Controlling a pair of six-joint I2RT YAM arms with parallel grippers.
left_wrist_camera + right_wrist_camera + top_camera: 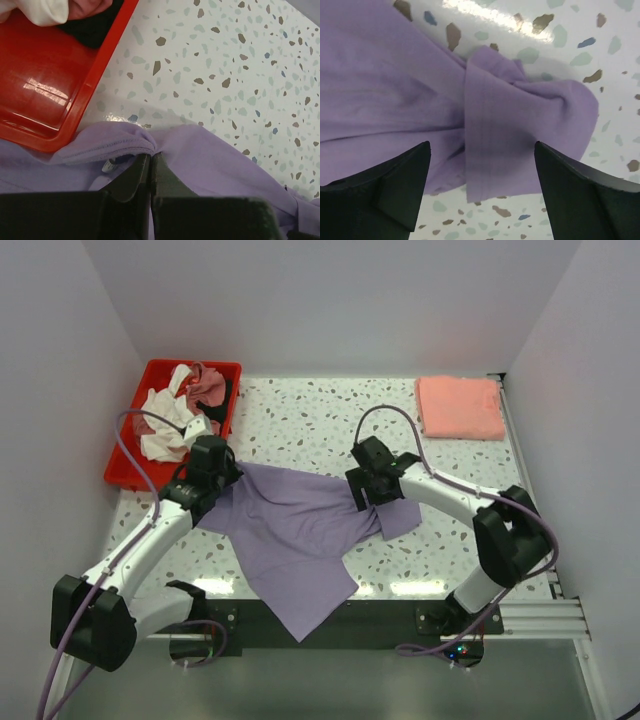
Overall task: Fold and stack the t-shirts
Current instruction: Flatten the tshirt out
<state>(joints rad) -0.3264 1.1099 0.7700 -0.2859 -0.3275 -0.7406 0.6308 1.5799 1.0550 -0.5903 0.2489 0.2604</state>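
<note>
The large lavender t-shirt (pixel 300 530) lies crumpled across the middle of the table, its lower end hanging over the near edge. My left gripper (pixel 222 480) is shut on its collar edge (pixel 131 141) beside the red tray. My right gripper (pixel 372 502) is open just above the shirt's bunched right sleeve (pixel 520 135), touching nothing. A folded salmon-pink t-shirt (pixel 460 407) lies at the far right. White (pixel 165 425), dusty-rose (pixel 207 385) and dark shirts are piled in the tray.
The red plastic tray (pixel 125 468) sits at the far left, its corner (pixel 45 135) right next to my left gripper. The speckled tabletop (pixel 310 420) shows between tray and pink shirt. Walls enclose the table on three sides.
</note>
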